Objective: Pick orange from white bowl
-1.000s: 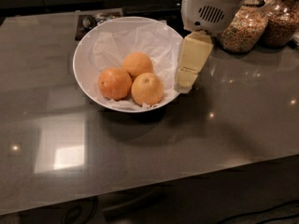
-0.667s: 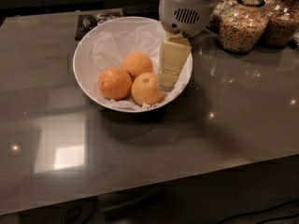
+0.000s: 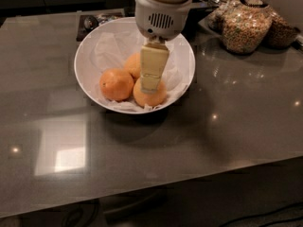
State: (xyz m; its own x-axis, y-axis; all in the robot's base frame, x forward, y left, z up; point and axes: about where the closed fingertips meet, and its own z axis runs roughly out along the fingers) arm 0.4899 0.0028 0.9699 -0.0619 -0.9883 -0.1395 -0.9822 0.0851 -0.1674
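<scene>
The white bowl [image 3: 88, 66], lined with crumpled white tissue, stands at the back middle of the dark table and holds three oranges. The palest, yellow-orange one [image 3: 157, 97] lies at the bowl's front. A deeper reddish-orange fruit [image 3: 116, 84] lies to its left and a mid-orange one [image 3: 133, 64] behind it. My gripper [image 3: 151, 85], a cream-coloured piece under a white round wrist housing, hangs inside the bowl directly over the pale orange. It covers that orange's top and reaches down to it; I cannot tell whether they touch.
Glass jars of cereal [image 3: 244, 28] stand at the back right, with another jar [image 3: 280, 31] beside them. A small dark object [image 3: 93, 21] lies behind the bowl at the back left. The table's front edge runs along the bottom.
My gripper has moved left from beside the bowl's right rim to inside the bowl, over the front pale orange. The oranges have not moved.
</scene>
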